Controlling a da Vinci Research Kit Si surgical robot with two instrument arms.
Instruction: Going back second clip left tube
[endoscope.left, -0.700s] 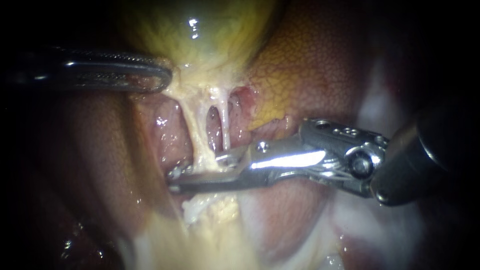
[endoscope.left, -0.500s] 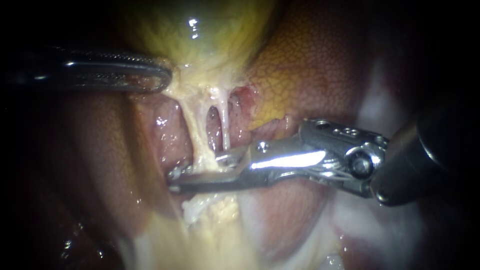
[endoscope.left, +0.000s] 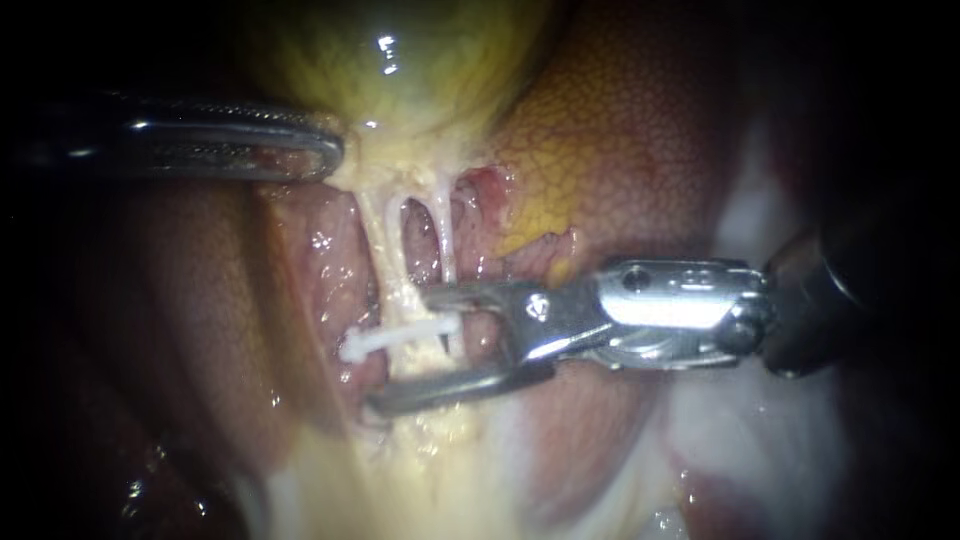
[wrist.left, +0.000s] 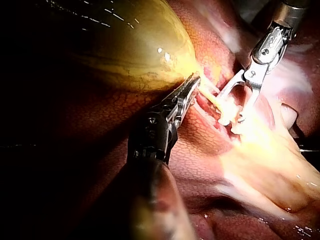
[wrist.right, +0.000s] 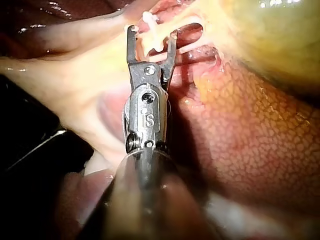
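since the earlier frames the right instrument (endoscope.left: 403, 350) has let go; its jaws, which were pressed together across the left tube (endoscope.left: 385, 250), now stand wide apart, and the shaft has shifted a little back toward the right against the tissue; a white clip (endoscope.left: 395, 337) now shows where the jaws had been closed; it lies crosswise on the left tube, low on its length, its long end pointing away from the right instrument; the clip sits in the gap between the two open jaws, the upper jaw just above it and the lower jaw below it, neither one gripping it; the right tube (endoscope.left: 445, 230), thinner and paler, runs down just beside the left tube and passes behind the upper jaw and on down between the jaws; whether the clip reaches it i cannot tell; in the right wrist view the right instrument (wrist.right: 152, 33) shows the same wide fork, with pale tissue between the prongs; the left instrument (endoscope.left: 325, 150) is unchanged in place; its jaws lie together on the pale lower edge of the gallbladder (endoscope.left: 400, 60), holding it where the two tubes begin; both tubes look taut; in the left wrist view its jaws (wrist.left: 192, 85) meet at that same edge; the liver (endoscope.left: 620, 130) lies mottled behind and to the right of the tubes
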